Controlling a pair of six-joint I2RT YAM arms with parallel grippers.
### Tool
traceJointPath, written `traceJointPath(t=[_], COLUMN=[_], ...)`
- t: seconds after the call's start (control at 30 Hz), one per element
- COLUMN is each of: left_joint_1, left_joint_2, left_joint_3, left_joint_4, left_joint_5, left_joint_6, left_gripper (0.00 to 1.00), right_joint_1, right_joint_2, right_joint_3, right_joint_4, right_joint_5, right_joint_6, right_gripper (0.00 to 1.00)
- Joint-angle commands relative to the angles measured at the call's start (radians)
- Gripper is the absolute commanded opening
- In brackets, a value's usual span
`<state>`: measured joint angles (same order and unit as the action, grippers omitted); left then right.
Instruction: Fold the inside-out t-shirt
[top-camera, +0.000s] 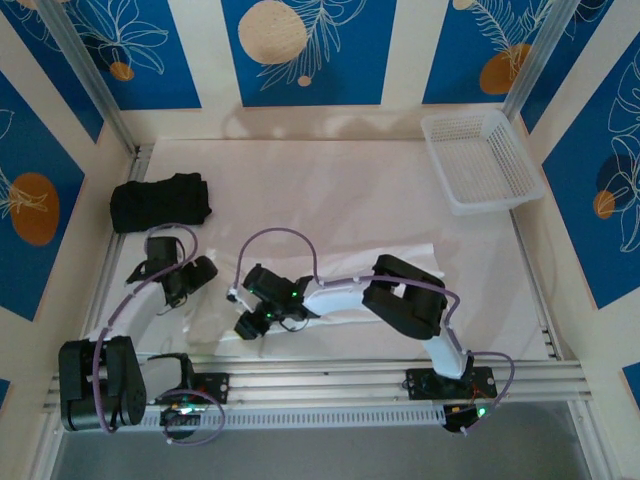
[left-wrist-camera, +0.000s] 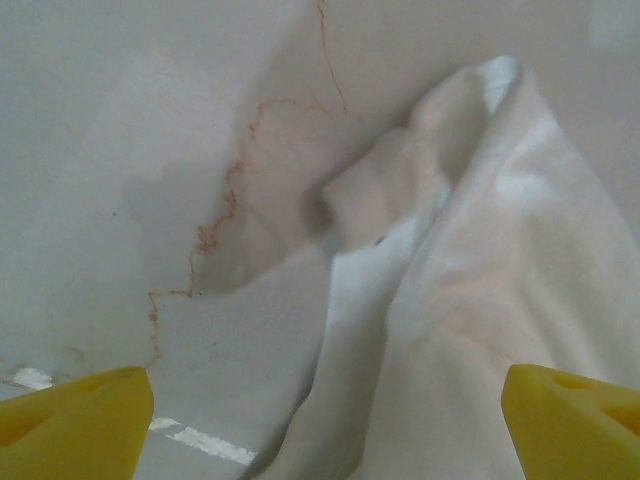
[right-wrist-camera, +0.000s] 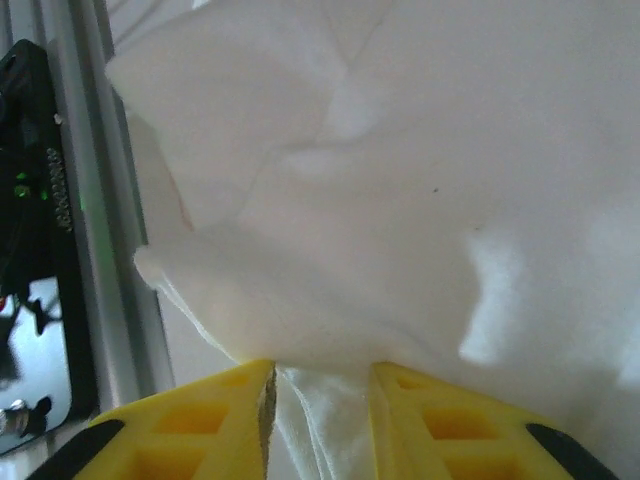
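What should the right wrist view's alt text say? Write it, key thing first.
The right gripper is part open over the white t-shirt, its yellow fingers at the bottom edge. The cloth spreads up across most of the picture, and a metal rail runs down the left side.

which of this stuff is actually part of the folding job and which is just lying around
Part of the job:
- plain white thin-cloth t-shirt, under the part-open right gripper
- left gripper, open over the shirt's edge

Just lying about:
- black folded garment, far left
- white plastic mesh basket, far right corner
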<state>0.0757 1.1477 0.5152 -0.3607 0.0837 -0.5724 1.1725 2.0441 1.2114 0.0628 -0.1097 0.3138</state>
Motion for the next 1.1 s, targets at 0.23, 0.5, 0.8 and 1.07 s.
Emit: traceJointPath(t=[0.23,0.5,0.8,1.07], left_joint_1=[-0.145,-0.243,-0.37,-0.385], left_joint_2=[0.045,0.067,0.123,0.128], left_joint_3=[-0.011,-0.012,-0.014,-0.02], left_joint_4=[-0.023,-0.036,0.056,0.134], left_joint_5=[0.014,0.01,0.069,0.106], left_joint_6=[0.059,0.036,-0.022,-0.02], left_gripper=[0.9,0.88,0.63,0.19], right_joint_1=[-0.033,-0.088,-0.124,-0.129], right_joint_2=[-0.236,-0.314,-0.35,-0.347], right_joint_3=[-0.144,-0.221,-0.269,-0.291], right_joint_4=[0.042,0.042,0.052,0.052], right_joint_5=[0.034,0.067,0.073,0.089], right_joint_6=[0.034,0.039,0.054,0.072], right_gripper=[0.42,0.43,0.43,0.42])
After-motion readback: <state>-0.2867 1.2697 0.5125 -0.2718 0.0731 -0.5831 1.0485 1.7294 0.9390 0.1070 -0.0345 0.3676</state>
